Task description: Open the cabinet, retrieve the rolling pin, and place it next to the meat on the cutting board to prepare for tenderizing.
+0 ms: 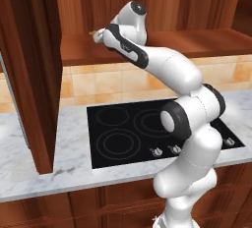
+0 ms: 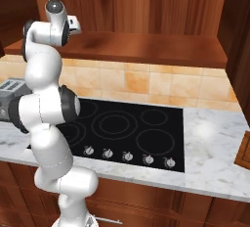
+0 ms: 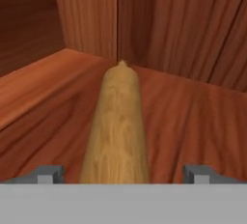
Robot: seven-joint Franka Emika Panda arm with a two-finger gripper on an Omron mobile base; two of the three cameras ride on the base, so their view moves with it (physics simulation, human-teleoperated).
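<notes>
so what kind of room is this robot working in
A kitchen, by the look of it (rendered). A black glass stovetop with knobs is set into a marble counter, tiled wall behind, and dark wood cabinets above, one open with a rolling pin lying on its shelf.

Black stovetop [image 1: 147, 131] set in marble counter [image 1: 44, 173]; toaster [image 2: 10, 90] alongside.

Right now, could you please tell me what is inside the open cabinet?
The rolling pin lies on the cabinet shelf, pointing toward the back corner, between the open end effector fingertips. Its near end is hidden from the hand view. The arm covers the pin from the right base view and all but a bit of it from the left.
</notes>
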